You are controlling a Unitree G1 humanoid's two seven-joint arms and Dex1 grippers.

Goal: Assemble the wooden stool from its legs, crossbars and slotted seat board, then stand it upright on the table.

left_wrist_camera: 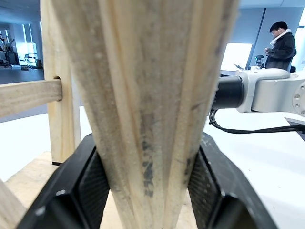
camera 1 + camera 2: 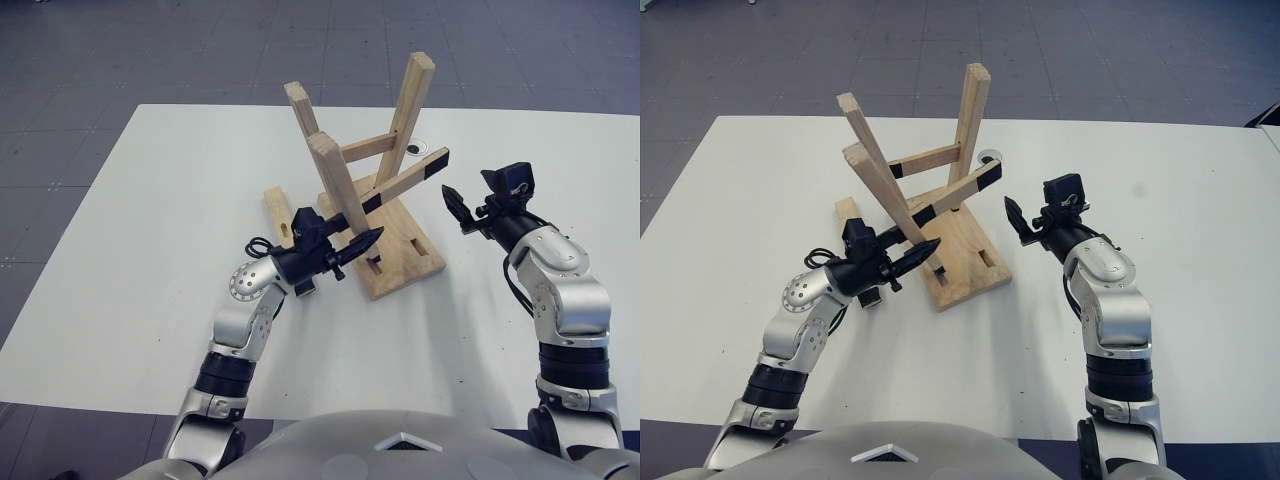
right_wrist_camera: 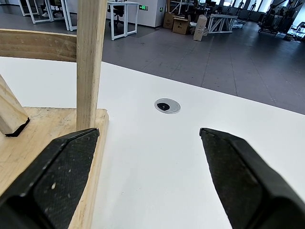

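Now the left gripper (image 2: 368, 240) is clamping a stool leg (image 2: 335, 180) at frame centre, while the right gripper (image 2: 458, 208) is hovering wide open, empty, centre-right.

Bench (image 2: 150, 250): plain white, with one round grey-and-black insert (image 2: 413, 150) at the far side. Seat board (image 2: 415, 262), legs (image 2: 410, 105) and crossbars (image 2: 365, 148): pale natural wood. Near leg (image 1: 147, 95): straight lengthwise grain, streaked with grey smudges. Lower crossbar (image 2: 400, 182): black bands at both ends. Left end effector (image 2: 372, 237) and right end effector (image 3: 148, 133): black, pads (image 3: 62, 181) finely textured. Arms (image 2: 565, 290): silver-grey, black joints. Floor (image 2: 100, 50): dark grey tiles.
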